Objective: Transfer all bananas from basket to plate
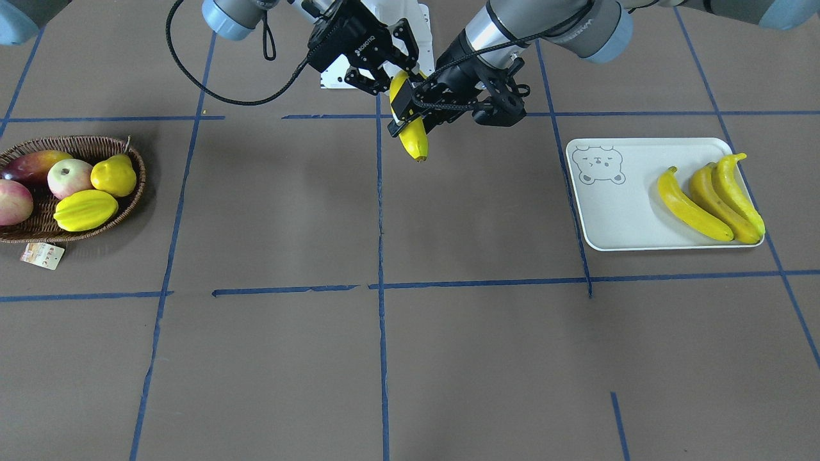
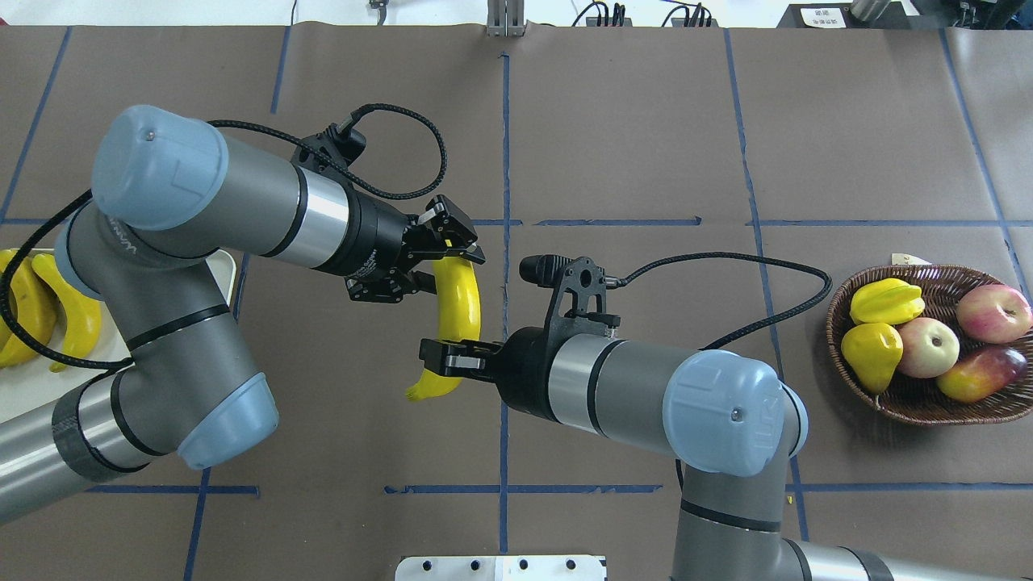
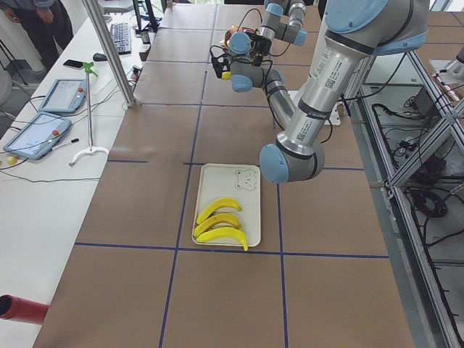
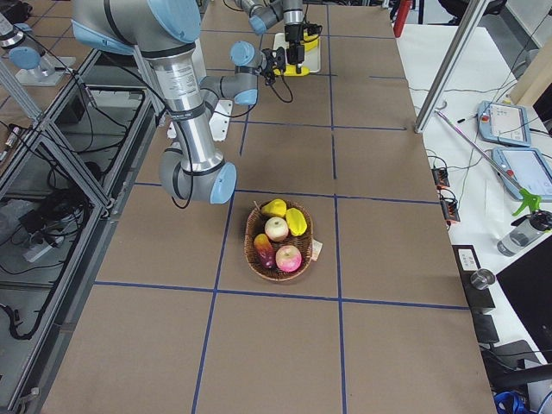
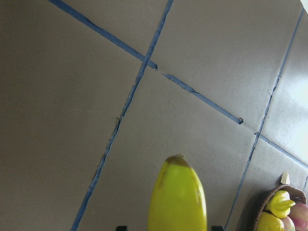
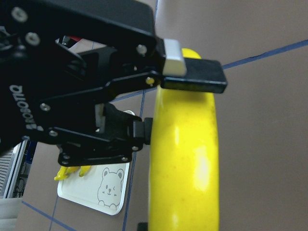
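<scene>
Item: held banana (image 2: 458, 303), long, curved, glossy yellow and plastic-looking; it hangs above the table (image 1: 480, 358), bridging the two grippers.
Right gripper (image 2: 452, 357): clamped across the banana's stem-side stretch; the stem tip pokes out past its fingers, on the side away from the left gripper.
Left gripper (image 2: 448, 270): part open round the blunt-end stretch, just beyond the right gripper's hold; in the right wrist view its pads look close to the skin, but not yet clamped on it.
Plate (image 1: 615, 211): well apart on the left gripper's outer side and below it, with the bear drawing (image 1: 599, 165) at the end nearer the grippers.
Three bananas (image 1: 711, 198): side by side at the plate's end farthest from the grippers.
Basket (image 2: 928, 407): well apart on the right gripper's outer side; it holds a starfruit (image 1: 86, 210), pear (image 1: 114, 176), pale apple (image 1: 69, 178), red apple (image 1: 13, 202) and mango-like fruit (image 1: 35, 165); no banana shows in it.
Weight (judged): light, probably hollow.
Stiffness (judged): rigid shell that neither gives under the pads nor bruises.
Surface (judged): slick gloss, so it may swivel in a narrow two-pad grip.
Best hold (judged): the thick mid-body, pads across the flanks; avoid the tapered ends and the stem.
Stage (judged): hand-over of the last banana.
</scene>
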Action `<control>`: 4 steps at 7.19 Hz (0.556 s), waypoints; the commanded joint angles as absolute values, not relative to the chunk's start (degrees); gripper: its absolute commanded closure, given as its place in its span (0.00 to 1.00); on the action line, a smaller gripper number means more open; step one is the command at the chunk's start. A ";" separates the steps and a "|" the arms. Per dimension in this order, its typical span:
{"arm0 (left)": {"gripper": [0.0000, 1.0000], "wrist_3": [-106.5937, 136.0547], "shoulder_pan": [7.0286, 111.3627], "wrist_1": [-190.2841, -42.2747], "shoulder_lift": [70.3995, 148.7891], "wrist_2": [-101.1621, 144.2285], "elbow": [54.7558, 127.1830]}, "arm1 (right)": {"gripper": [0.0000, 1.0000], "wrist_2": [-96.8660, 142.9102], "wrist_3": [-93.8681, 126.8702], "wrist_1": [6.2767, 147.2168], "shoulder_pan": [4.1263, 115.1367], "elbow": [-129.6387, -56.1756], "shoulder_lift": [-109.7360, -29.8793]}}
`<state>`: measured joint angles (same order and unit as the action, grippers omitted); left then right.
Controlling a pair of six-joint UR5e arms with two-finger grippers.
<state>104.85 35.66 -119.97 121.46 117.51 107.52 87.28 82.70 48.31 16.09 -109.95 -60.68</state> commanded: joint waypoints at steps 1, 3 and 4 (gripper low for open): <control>0.41 104.85 35.42 -119.97 121.55 117.51 107.49 | 0.90 87.28 82.71 48.34 16.08 -109.95 -60.64; 0.92 104.94 35.51 -119.88 121.38 117.42 107.67 | 0.52 87.28 82.09 48.43 16.08 -110.04 -60.65; 1.00 104.94 35.59 -119.88 120.94 117.33 107.93 | 0.01 87.36 82.18 48.69 16.26 -110.39 -60.47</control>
<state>104.93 35.50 -119.90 121.34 117.43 107.70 87.30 82.23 48.47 16.12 -110.11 -60.62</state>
